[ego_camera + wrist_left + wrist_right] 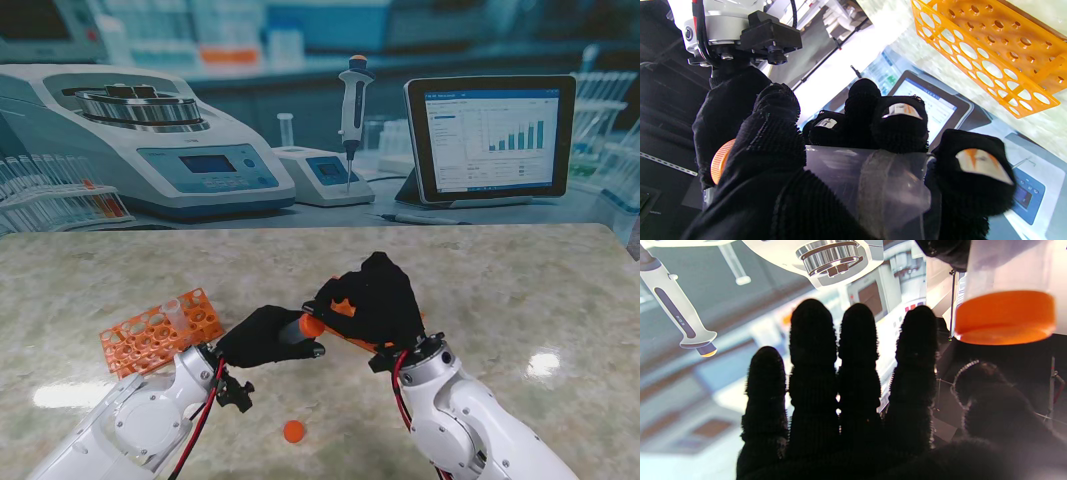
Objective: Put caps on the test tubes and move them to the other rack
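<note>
Black gloves cover both of our hands, and they meet over the middle of the worktop. Our left hand is wrapped around a clear test tube. The thumb is on one side and the other fingers curl over the other side, so the tube is held tight and lies almost flat. An orange cap sits on the end of the tube that points to our right hand.

Our right hand is just beside that cap. From the stand view it seems to touch the cap end, but we cannot tell if it pinches it. In the right wrist view the four fingers stand straight and close together, with the thumb out to the side. They hold nothing. The orange cap shows past the thumb side, with the clear tube going on beyond it.

On our left, an orange rack with many round holes sits on the worktop, just beside our left arm. One clear tube stands in it, with no cap that we can see. In the left wrist view the holes we can see are empty.

A loose orange cap lies on the worktop nearer to us, between our two arms. Part of another orange thing shows under our right hand, but it is too hidden to tell what it is.
</note>
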